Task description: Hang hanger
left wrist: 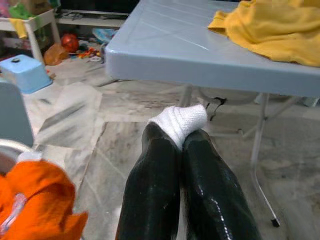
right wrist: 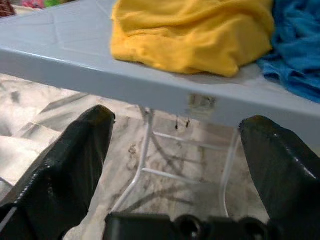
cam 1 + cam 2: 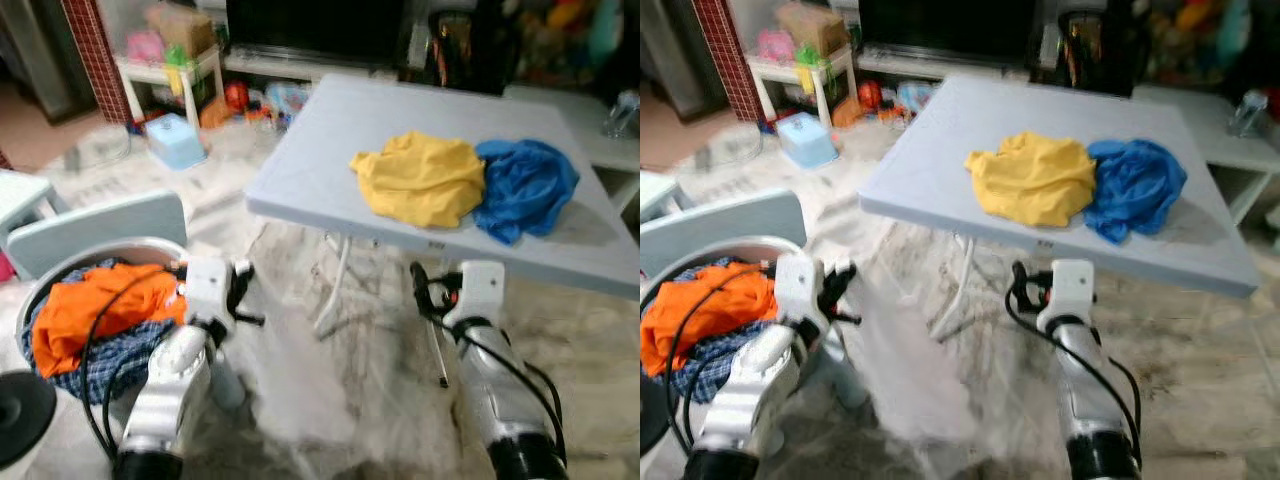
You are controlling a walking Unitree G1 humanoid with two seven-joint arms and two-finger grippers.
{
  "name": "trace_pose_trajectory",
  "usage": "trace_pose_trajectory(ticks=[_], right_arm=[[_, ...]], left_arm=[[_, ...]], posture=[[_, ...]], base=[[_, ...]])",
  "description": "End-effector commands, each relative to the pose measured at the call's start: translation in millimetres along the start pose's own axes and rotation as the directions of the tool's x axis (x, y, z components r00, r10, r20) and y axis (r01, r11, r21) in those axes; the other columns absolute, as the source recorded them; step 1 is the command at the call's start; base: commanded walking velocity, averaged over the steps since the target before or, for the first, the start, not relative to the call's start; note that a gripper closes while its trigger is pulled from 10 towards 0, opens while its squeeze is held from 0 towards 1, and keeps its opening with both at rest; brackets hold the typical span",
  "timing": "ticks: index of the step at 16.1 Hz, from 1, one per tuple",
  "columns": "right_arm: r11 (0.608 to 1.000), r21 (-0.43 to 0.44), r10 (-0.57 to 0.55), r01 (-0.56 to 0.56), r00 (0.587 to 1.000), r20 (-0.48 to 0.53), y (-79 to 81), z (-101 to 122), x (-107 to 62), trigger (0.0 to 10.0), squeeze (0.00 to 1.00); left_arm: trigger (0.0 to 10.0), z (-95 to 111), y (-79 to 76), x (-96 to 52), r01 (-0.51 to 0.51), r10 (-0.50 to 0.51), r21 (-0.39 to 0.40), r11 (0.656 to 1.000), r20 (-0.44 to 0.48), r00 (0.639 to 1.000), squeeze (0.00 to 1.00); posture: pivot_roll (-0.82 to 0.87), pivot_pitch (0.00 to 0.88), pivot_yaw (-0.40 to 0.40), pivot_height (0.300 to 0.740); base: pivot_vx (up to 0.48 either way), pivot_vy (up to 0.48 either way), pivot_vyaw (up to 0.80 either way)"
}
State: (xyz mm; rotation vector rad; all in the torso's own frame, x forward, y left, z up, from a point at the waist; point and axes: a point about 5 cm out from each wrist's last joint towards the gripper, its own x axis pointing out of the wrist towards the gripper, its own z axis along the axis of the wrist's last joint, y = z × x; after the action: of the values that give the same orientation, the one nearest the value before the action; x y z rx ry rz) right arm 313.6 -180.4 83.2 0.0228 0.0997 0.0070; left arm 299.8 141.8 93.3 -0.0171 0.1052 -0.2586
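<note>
**No hanger in sight: search before reaching**

I can find no hanger on the surface (image 3: 330, 150) or around it; it may be buried in the clothes, but I cannot tell. On the surface lie a yellow cloth (image 3: 422, 178) and, touching it on its right, a blue cloth (image 3: 525, 187). Left of the surface, on the floor, a basket (image 3: 60, 265) holds an orange garment (image 3: 95, 305).

My left tool (image 1: 177, 137) hangs below the surface's near edge, fingers pressed together on a white scrap (image 1: 181, 120). My right tool (image 2: 177, 145) sits under that edge too, fingers spread wide with nothing between them.

I'd judge the best move is to find the hanger and the rail first, then lead with the free right tool.
</note>
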Motion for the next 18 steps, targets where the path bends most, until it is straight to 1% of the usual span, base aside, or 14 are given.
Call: trace_pose_trajectory(ticks=[1,3,4,5,6,9,10,11,13,16,18], right_arm=[[1.0,-0.009,-0.016,0.016,1.0,-0.004,-4.4,-1.3,1.7,10.0,0.0],[1.0,-0.016,0.0,0.0,1.0,0.017,-3.4,5.0,8.7,10.0,0.0],[1.0,-0.023,-0.001,0.001,0.999,0.032,-6.0,9.9,12.7,10.0,0.0],[1.0,-0.027,-0.005,0.006,0.999,0.04,-8.2,12.4,13.5,10.0,0.0],[1.0,-0.027,-0.006,0.007,0.999,0.042,-9.1,13.0,14.3,10.0,0.0],[1.0,-0.026,-0.014,0.015,0.999,0.052,-10.5,12.8,12.4,10.0,0.0],[1.0,-0.023,-0.02,0.021,0.999,0.051,-11.3,9.9,10.5,10.0,0.0],[0.999,-0.022,-0.022,0.023,0.999,0.049,-11.9,7.9,9.0,10.0,0.0],[0.999,-0.02,-0.025,0.026,0.999,0.047,-11.9,5.6,6.8,10.0,0.0],[0.999,-0.02,-0.036,0.037,0.998,0.049,-15.0,5.8,5.8,10.0,0.0],[0.999,-0.019,-0.04,0.041,0.998,0.051,-15.7,5.6,4.5,10.0,0.0]], left_arm=[[10.0,5.9,-2.8,7.6,0.0,0.0,-0.004,1.0,0.04,0.999,0.0],[10.0,6.0,-4.4,16.2,-0.008,0.009,-0.022,1.0,0.049,0.999,0.0],[10.0,5.8,-10.2,19.8,0.0,0.001,-0.023,1.0,0.06,0.998,0.0],[10.0,4.9,-14.1,18.5,0.006,-0.004,-0.025,1.0,0.065,0.998,0.0],[10.0,4.9,-14.8,19.2,0.007,-0.005,-0.026,1.0,0.068,0.998,0.0],[10.0,-3.6,-11.0,13.2,-0.001,0.003,-0.029,1.0,0.054,0.999,0.0],[10.0,-5.6,-8.2,12.6,-0.011,0.014,-0.068,0.998,0.049,0.999,0.0],[10.0,-4.5,-5.7,13.0,-0.022,0.026,-0.078,0.997,0.052,0.998,0.0],[10.0,-2.4,-2.6,15.0,-0.029,0.033,-0.065,0.997,0.052,0.998,0.0],[10.0,-0.4,-2.6,17.3,-0.029,0.032,-0.057,0.998,0.051,0.998,0.0],[10.0,0.7,-3.8,16.3,-0.023,0.026,-0.052,0.998,0.06,0.998,0.0]], posture=[[-0.02,0.0,-0.016,0.74],[-0.03,0.0,-0.028,0.74],[-0.03,0.0,-0.029,0.74],[-0.04,0.0,-0.025,0.74],[-0.04,0.0,-0.022,0.74],[-0.05,0.0,-0.005,0.74],[-0.05,0.0,0.0,0.74],[-0.06,0.0,0.005,0.74],[-0.06,0.0,0.015,0.74],[-0.07,0.0,0.027,0.74],[-0.07,0.0,0.034,0.74]], base=[[0.0,0.0,0.0],[0.0,0.0,0.0],[0.0,0.0,0.0],[0.0,0.0,0.0],[0.0,0.0,0.0],[0.0,0.0,0.0],[0.0,0.0,0.0],[0.0,0.24,0.0],[0.0,0.403,0.0],[0.0,0.434,0.0],[0.0,0.0,0.0]])
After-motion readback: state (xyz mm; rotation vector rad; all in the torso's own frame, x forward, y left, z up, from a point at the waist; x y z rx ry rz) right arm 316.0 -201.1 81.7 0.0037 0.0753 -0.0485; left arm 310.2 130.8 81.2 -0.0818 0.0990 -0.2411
